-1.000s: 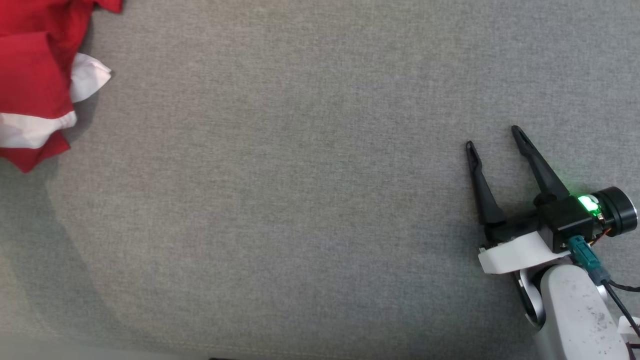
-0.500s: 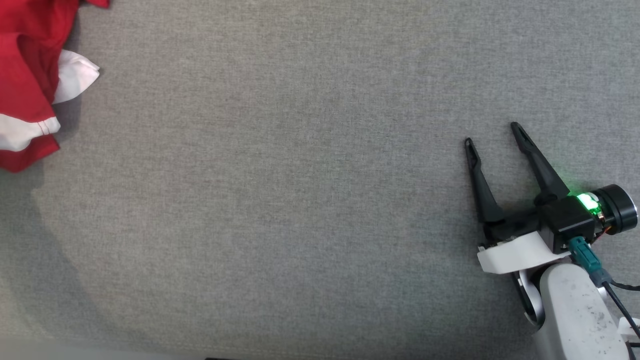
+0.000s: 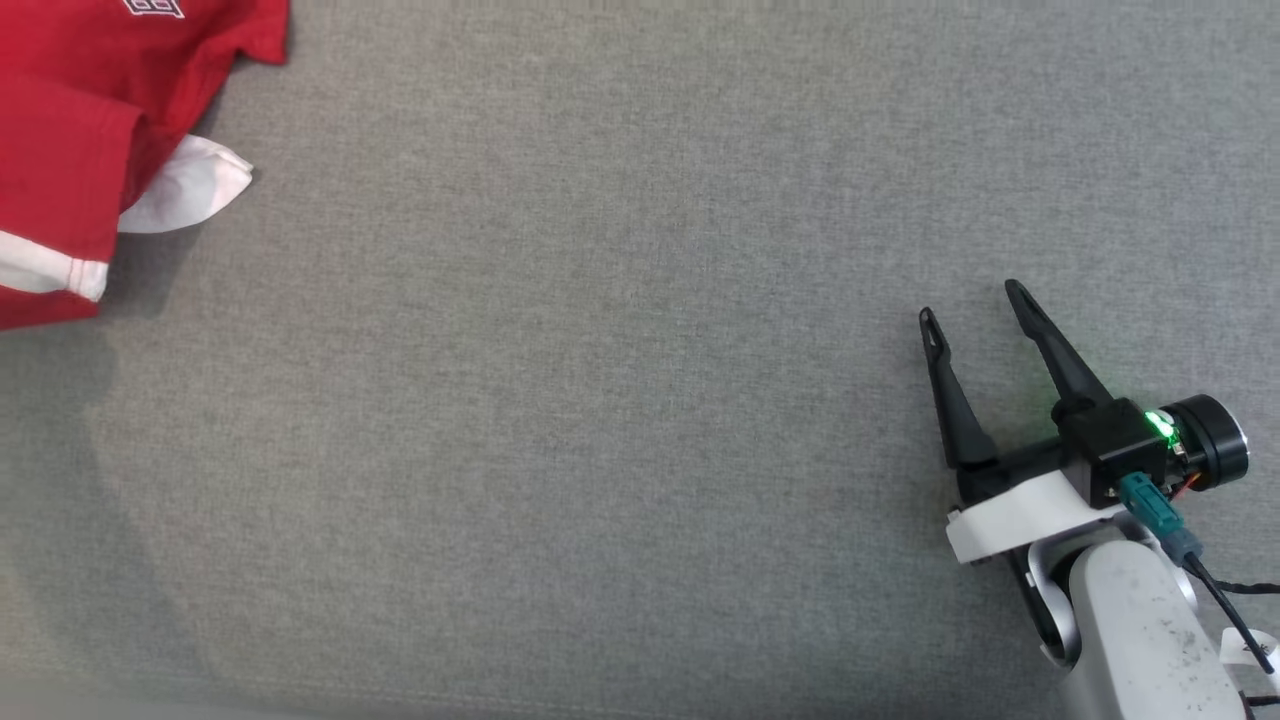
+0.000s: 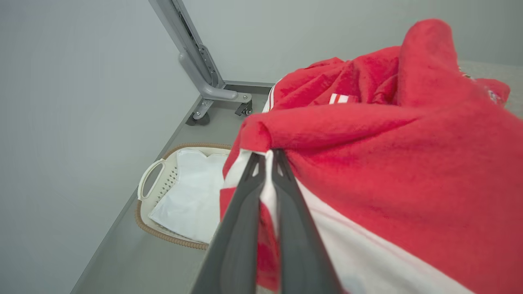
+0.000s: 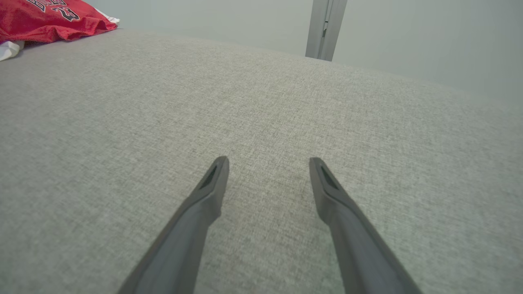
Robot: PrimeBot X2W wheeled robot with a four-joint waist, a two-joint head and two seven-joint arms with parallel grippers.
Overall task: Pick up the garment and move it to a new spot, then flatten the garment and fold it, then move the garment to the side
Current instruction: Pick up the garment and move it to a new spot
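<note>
Starting at the left side of the grey cloth-covered table [image 3: 600,400]: the red garment [image 3: 70,120] sits bunched up at the table's far-left corner. A white band runs across it, and a white flap [image 3: 190,185] pokes out onto the table top. Some white lettering shows near its far edge, too cut off for me to read.

In the left wrist view, the left gripper [image 4: 268,157] has its two fingers squeezed almost together on a white strip of the garment's edge, with red fabric heaped up behind and to the side. So it's got a proper pinch on the cloth. I can't tell how much of the shirt is lifted off the table versus lying on it.

Off the table, down on the floor, there's a cream basket [image 4: 149,183] with a white cloth [image 4: 188,196] in it, plus a grey metal post [image 4: 192,45] on a footed base.

The middle of the table is just bare grey fabric.

Over the table's near-right part is the right gripper [image 3: 970,302], well apart from the garment. Its fingers are spread wide with nothing between them, just above the table surface. A green light [image 3: 1160,425] glows on its wrist.
</note>
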